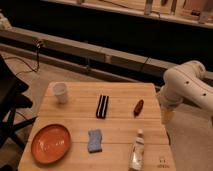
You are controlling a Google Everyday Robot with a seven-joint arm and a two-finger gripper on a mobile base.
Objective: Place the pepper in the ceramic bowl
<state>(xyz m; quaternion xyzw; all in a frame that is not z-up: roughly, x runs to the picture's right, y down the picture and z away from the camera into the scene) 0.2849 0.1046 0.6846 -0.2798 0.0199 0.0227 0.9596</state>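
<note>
Firstly, at the near edge of the wooden table, right of centre: a bottle, pale and upright in my view, its tip pointing away from me over the boards. The gripper is at the table's right edge; I cannot tell how far it is open. I see nothing in its hold.

Item, near left corner: the ceramic bowl, orange-red, shallow, glossy, nothing in it.

Item, between bowl and bottle: a blue sponge, lying flat, apart from both.

Item, mid-table: a black ribbed block, lying lengthwise away from me.

Item, right of the block and beyond the bottle: the pepper, dark red, slender, lying on the bare boards, slightly tilted. It touches nothing else, and it lies well apart from the bowl, across the table's diagonal.

Item, far left corner: a small white cup, upright.

Item, off the table's right side: the robot's white arm, bent at a rounded joint.

Item, left of the table: part of a black chair.

Item, beyond the table: a low ledge running across, with a dark cable hanging on its left.
</note>
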